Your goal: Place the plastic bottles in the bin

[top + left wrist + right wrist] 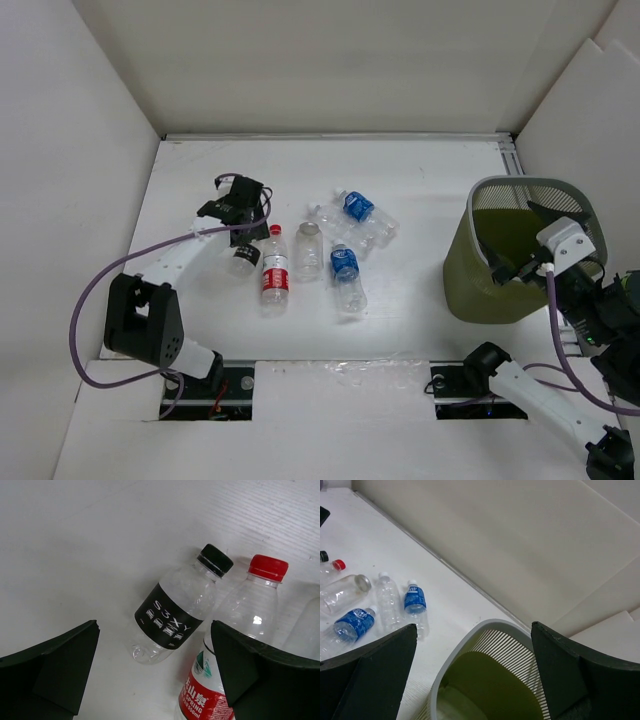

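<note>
Several clear plastic bottles lie on the white table. A black-label, black-cap bottle [243, 258] [175, 615] lies beside a red-label, red-cap bottle [274, 272] [235, 645]. A plain bottle [308, 250], two blue-label bottles [346, 275] [358, 208] and another clear one [378, 235] lie to their right. My left gripper [238, 215] [155, 670] is open and empty, hovering just above and behind the black-label bottle. The olive-green bin [505, 285] [470, 645] stands at the right. My right gripper [522, 245] [475, 675] is open and empty above its mouth. No bottle shows inside the bin.
White walls enclose the table at the back and on both sides. A metal rail [512, 155] runs along the back right corner. The left arm's purple cable [95, 290] loops over the left side of the table.
</note>
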Available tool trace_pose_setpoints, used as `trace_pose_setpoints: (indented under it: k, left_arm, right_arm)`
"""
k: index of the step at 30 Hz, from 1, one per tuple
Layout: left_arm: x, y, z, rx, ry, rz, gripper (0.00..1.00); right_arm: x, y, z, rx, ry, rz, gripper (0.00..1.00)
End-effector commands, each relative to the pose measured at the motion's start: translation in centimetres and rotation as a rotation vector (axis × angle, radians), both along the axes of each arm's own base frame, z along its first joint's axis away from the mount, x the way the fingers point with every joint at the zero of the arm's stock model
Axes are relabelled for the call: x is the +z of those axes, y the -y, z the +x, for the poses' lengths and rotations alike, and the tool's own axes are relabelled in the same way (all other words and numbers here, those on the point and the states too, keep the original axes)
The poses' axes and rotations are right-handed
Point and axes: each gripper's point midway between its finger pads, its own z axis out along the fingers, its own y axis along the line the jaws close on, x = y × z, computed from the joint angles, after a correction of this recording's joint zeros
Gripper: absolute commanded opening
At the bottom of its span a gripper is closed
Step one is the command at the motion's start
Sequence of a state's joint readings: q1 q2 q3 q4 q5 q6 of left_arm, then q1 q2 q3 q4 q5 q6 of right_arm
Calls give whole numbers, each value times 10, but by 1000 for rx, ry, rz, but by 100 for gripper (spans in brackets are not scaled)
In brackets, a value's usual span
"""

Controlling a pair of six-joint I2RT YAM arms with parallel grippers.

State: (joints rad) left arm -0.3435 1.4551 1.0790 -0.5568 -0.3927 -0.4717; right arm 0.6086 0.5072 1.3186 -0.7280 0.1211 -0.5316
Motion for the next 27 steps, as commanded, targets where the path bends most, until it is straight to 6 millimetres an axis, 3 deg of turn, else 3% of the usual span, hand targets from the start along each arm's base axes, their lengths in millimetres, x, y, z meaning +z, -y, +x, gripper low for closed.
trace_pose_setpoints:
  k: [1,3,6,12,16,19,22,27]
  left_arm:
    - [-3,-3,-11,2,-20,-14,90]
    - [-23,-6,-22,12,-107,12,90]
    - [-35,4,-28,2,-145,-42,90]
    - [-39,8,-27,-17,-137,-65,90]
    - [-70,4,-36,0,-238,-25,87]
    - [-82,-6,-37,40,-283,-6,84]
    - [-82,-15,-33,65,-280,-27,83]
    - [-79,-24,-25,98,-256,-74,71]
  right_arm:
    - [8,-8,5,24,34,8,99]
    - [10,-10,5,33,42,12,99]
    - [10,-10,5,33,42,12,99]
    - [5,-7,4,24,50,19,99]
    - [3,-8,2,33,51,18,99]
    - [5,-8,2,33,58,23,99]
    - [0,-12,5,43,50,16,99]
    - [3,-15,4,62,62,21,99]
